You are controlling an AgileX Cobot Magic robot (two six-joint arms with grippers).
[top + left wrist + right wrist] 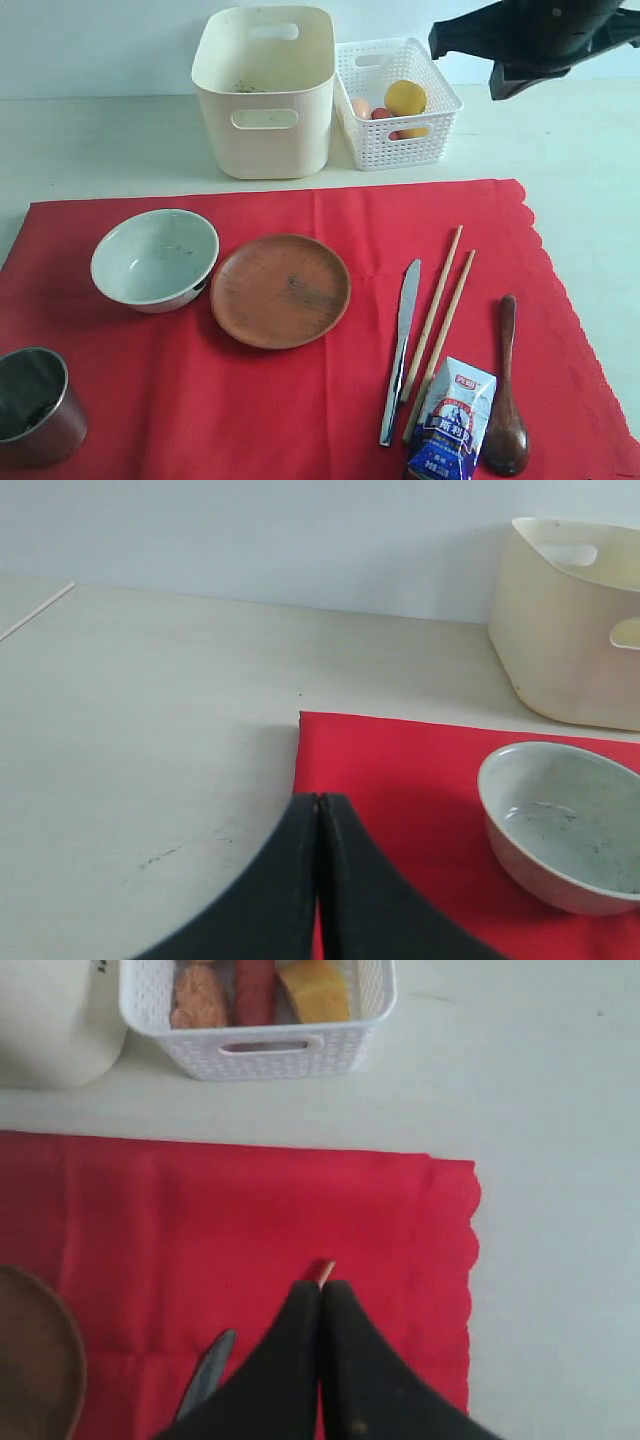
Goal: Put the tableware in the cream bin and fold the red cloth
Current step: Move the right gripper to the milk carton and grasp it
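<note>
Pale table (100, 140) around red cloth (300, 400) — left hand (318, 805), right hand (321, 1290) pinched together, apparently empty

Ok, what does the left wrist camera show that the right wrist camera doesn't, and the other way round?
Only the left wrist view: the pale bowl. Only the right wrist view: the white basket of food, the knife tip and the brown plate's edge. Both: the red cloth, the cream bin, the table, and a shut gripper, the left gripper in one, the right gripper in the other.
</note>
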